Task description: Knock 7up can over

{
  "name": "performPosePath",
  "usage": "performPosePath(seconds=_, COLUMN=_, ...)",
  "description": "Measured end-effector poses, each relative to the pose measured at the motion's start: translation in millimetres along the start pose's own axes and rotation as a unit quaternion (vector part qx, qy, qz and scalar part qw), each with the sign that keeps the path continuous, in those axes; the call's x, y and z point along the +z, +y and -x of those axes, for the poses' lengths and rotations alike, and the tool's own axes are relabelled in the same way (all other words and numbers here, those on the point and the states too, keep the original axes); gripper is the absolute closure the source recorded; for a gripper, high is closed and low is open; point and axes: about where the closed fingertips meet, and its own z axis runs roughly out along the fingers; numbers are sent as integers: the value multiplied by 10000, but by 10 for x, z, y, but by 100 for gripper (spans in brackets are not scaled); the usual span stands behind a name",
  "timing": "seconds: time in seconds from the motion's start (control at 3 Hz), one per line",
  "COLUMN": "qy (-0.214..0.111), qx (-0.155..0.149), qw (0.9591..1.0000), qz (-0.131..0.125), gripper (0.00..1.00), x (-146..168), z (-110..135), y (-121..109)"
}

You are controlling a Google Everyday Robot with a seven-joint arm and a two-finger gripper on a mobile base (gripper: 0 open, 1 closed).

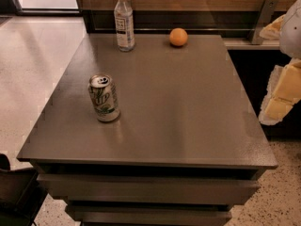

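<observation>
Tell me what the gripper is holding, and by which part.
Nothing that shows. The gripper hangs beyond the right edge of the table, apart from everything on it. The can stands upright near the front left, untouched.

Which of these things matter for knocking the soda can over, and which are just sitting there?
For the job:
7up can, upright near the front left of the table
gripper, beyond the table's right edge, apart from the can

Just lying about:
water bottle, upright at the back left
orange, at the back, right of the bottle
</observation>
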Motion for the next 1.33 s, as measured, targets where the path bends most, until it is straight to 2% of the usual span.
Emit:
performPosePath(seconds=0.67, qy=-83, qx=4, qw=10000, qz=-24, gripper=0, x=-3, z=22, y=-17)
performPosePath(seconds=1.0, qy=-565, qx=-28, qw=9984, qz=13, gripper=0, x=130, z=169, y=-77)
performPosePath(seconds=1.33, qy=-1365, qx=-111, qw=9904, qz=173, gripper=0, x=418, z=456, y=-108)
